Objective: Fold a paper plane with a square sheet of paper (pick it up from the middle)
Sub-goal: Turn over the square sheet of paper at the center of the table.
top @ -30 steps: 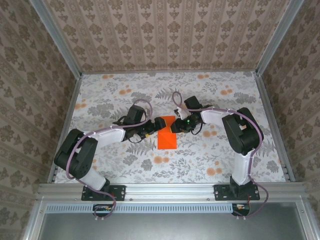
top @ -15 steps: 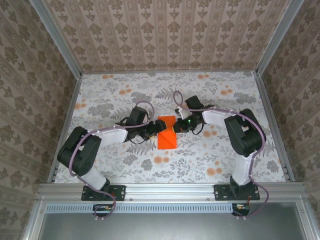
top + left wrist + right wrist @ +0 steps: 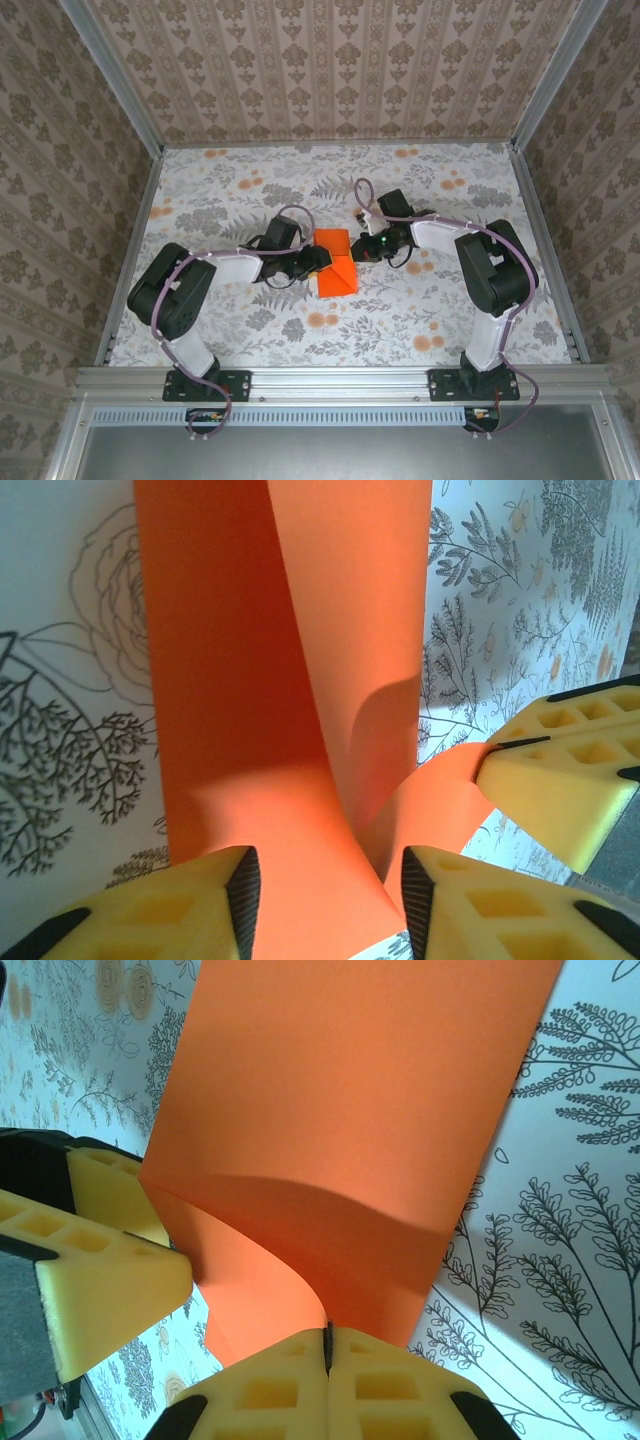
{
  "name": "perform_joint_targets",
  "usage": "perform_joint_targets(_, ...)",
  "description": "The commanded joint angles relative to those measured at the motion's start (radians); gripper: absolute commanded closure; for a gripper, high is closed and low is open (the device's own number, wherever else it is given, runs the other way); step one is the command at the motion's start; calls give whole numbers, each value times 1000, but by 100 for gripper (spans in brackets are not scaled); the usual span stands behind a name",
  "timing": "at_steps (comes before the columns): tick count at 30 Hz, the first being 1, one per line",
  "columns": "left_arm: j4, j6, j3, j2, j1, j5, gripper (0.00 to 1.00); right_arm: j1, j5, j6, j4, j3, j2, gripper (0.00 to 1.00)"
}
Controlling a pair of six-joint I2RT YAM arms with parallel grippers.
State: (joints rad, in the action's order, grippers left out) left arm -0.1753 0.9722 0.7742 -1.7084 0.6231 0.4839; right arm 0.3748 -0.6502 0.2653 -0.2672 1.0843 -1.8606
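Running near-to-far, perhaps slightly skewed: curled square sheet of paper [image 3: 335,272].

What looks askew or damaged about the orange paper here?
The square sheet of paper is buckled, not flat: one side curls up inside the open left hand while the right hand pinches its edge. No tear visible.

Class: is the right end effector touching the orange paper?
Touching. The right wrist view shows the right end effector pinching an edge of the square sheet of paper.
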Motion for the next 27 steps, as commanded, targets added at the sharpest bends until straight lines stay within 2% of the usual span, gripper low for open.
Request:
perform_joint_targets(1,-44,-12,30,-19,6,28,60,-7,9,13,10,-12,18,96)
perform_joint_targets(5,-68,-22,47,-42,6,41,68,-9,-1,20,14,-14,15,95)
perform_joint_targets(8,-65,-29,69,-65,4,48,78,-14,-14,29,19,-19,29,91)
perform_joint_targets(12,-52,-37,92,-88,4,44,84,-30,-12,79,31,-44,98,71)
perform_joint_targets(15,-24,-62,110,-91,4,37,90,-48,77,113,0,-60,174,54)
perform_joint_targets(17,17,-92,125,-84,4,28,92,-61,151,127,-35,-67,226,48)
perform_joint_targets(22,220,-212,190,-14,4,-27,95,-100,365,165,-80,-101,374,36)
perform_joint_targets(27,646,-404,350,78,10,-191,95,-156,428,207,-91,-127,514,27)
